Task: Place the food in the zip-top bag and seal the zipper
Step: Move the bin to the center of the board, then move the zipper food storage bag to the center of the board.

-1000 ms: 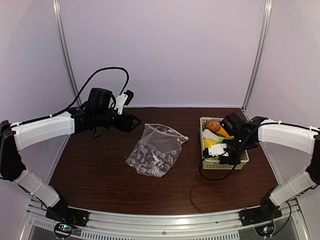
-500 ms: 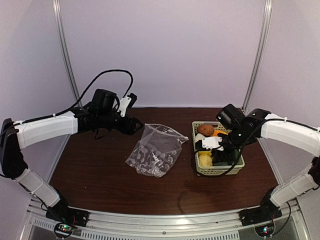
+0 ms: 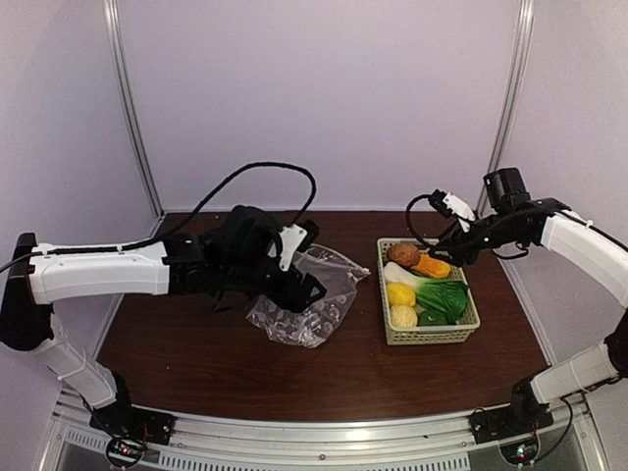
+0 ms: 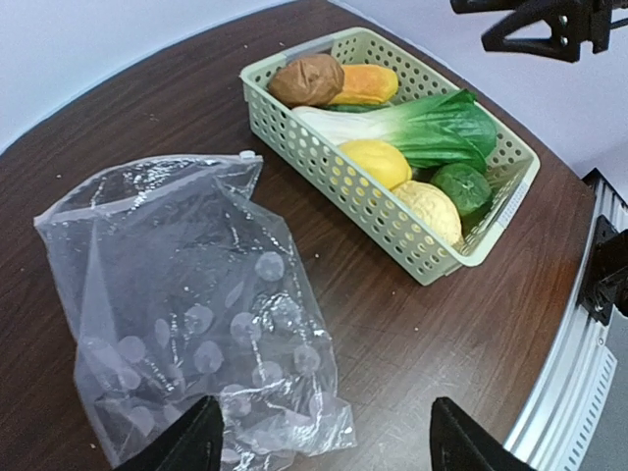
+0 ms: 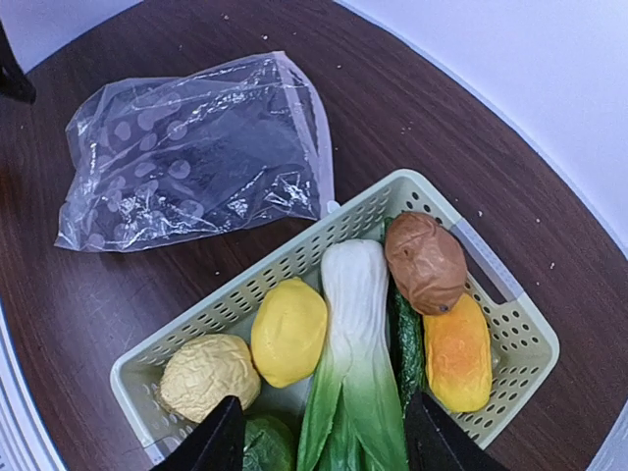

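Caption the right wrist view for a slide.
Toy food fills the green basket; the clear zip-top bag lies beside it.

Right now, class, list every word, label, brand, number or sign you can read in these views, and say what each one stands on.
None: no text can be read in any view.
The zip-top bag shows only clear round dots, no print.
The basket and the food in it carry no label or number.
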`<state>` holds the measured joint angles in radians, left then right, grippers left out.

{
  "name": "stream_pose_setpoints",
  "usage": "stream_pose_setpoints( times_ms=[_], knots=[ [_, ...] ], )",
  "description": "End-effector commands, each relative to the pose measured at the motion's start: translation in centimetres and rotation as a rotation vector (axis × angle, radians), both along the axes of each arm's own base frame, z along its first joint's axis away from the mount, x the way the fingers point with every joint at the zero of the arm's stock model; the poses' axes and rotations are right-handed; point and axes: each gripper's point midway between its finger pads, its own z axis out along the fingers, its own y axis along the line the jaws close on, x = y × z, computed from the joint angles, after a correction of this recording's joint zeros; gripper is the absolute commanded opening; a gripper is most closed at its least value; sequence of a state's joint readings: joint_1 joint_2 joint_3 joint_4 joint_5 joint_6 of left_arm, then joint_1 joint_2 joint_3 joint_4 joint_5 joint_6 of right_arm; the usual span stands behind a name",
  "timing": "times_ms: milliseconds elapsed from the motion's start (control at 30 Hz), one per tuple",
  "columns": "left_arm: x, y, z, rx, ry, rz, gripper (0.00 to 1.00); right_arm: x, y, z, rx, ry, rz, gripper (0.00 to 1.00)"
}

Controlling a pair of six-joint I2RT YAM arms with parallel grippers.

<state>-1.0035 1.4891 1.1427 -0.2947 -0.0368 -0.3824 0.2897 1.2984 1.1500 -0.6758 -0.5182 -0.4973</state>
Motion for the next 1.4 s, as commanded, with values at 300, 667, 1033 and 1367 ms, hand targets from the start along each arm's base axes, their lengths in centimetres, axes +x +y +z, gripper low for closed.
stream_pose_setpoints(
  times_ms=[300,667,1033,1367],
  knots=[
    [4.0,-7.2,-8.8,0.155,0.068,-0.04,0.7,1.6,-3.8,-2.6,0.24,0.036,-0.107,0.56],
    [-0.4,2.6,-14.8,0.474,0.152,-0.035,0.62,1.1,-4.2,-2.8,0.184,0.016,-0.09,0.56],
    [6.3,12.2,-8.4,0.559,0.031,0.298,0.72,0.7,-4.0,-2.7,0.183,0.009,-0.071,0.56],
    [16.8,4.3,-2.3,0.332,-0.051,0.605,0.76,0.5,-4.2,-2.8,0.173,0.004,-0.08,0.57]
  ],
)
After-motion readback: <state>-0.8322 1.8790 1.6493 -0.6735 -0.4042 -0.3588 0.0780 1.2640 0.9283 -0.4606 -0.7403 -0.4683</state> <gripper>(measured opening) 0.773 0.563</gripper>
